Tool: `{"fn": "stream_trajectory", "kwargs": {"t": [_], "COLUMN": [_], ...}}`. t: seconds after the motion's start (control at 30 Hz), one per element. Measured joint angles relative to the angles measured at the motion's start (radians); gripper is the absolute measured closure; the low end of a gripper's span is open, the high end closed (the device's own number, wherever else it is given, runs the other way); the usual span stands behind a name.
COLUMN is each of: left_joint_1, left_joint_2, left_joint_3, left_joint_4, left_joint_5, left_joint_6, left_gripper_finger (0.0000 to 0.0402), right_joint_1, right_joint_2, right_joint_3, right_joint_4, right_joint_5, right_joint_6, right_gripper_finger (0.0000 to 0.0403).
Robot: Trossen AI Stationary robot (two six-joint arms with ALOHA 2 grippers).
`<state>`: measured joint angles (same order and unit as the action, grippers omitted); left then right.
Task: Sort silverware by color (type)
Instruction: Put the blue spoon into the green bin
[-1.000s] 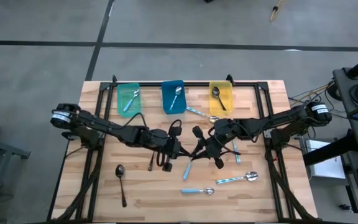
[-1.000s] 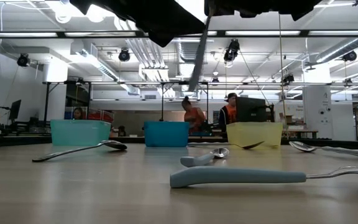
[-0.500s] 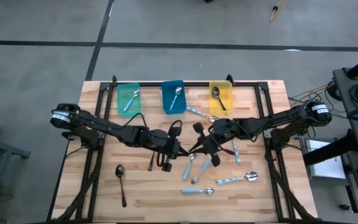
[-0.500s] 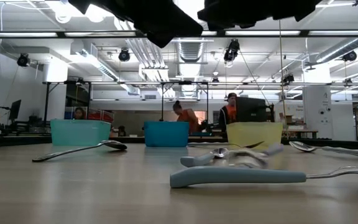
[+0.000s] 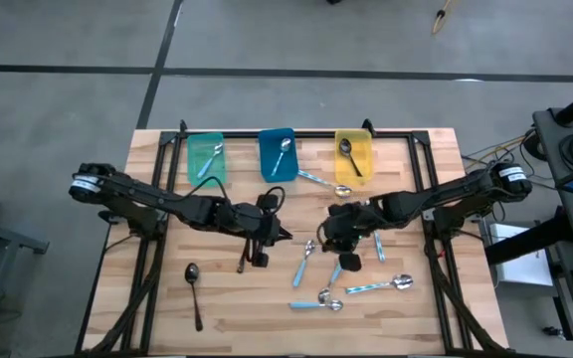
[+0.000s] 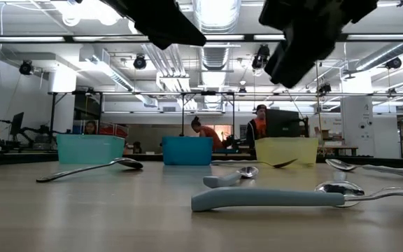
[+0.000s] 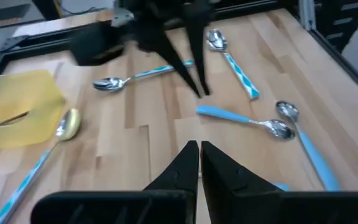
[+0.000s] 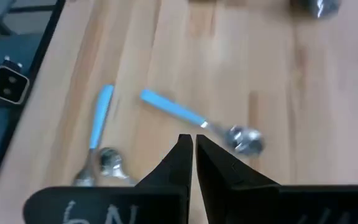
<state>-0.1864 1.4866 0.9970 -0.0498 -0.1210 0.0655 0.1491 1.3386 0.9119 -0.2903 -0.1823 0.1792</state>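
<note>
Spoons (image 5: 304, 262) loose on table — just beside right tool (image 5: 342, 242), unheld.

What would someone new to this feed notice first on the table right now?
Probably the two dark arms meeting at mid-table, left gripper and right gripper both shut and empty. Next, the scatter of blue-handled silver spoons on the wood below them. Along the far edge stand the teal plastic bin, blue plastic bin and yellow plastic bin, one spoon in each.
</note>
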Motion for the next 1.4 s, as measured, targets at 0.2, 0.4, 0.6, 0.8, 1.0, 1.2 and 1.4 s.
{"fn": "stream_trajectory", "kwargs": {"t": [0.2,0.4,0.6,0.8,1.0,1.2,1.4], "left_joint_1": [0.0,-0.005,-0.017,-0.022,-0.034,-0.075,-0.096], "left_joint_2": [0.024,0.052,0.053,0.051,0.05,0.049,0.033], "left_joint_3": [-0.001,-0.003,-0.003,-0.003,-0.003,-0.003,-0.003], "left_joint_4": [-0.016,-0.076,-0.039,-0.03,-0.027,0.022,0.043], "left_joint_5": [-0.028,-0.028,-0.028,-0.029,-0.03,-0.03,-0.055], "left_joint_6": [-0.107,-0.233,-0.248,-0.251,-0.252,-0.245,-0.222], "left_gripper_finger": [0.0401,0.0401,0.0401,0.0401,0.0401,0.0401,0.0401], "right_joint_1": [0.006,0.046,0.146,0.209,0.252,0.27,0.273], "right_joint_2": [0.002,0.001,0.008,0.053,0.119,0.192,0.279], "right_joint_3": [0.0,0.0,0.0,0.0,0.0,0.0,0.0], "right_joint_4": [-0.074,-0.101,-0.095,-0.08,-0.077,-0.062,-0.002], "right_joint_5": [0.002,-0.001,0.054,0.078,0.155,0.166,0.184], "right_joint_6": [0.308,0.354,0.166,0.198,0.169,0.095,0.02], "right_gripper_finger": [0.039,0.039,0.0389,0.0345,0.0279,0.0245,0.0243]}}
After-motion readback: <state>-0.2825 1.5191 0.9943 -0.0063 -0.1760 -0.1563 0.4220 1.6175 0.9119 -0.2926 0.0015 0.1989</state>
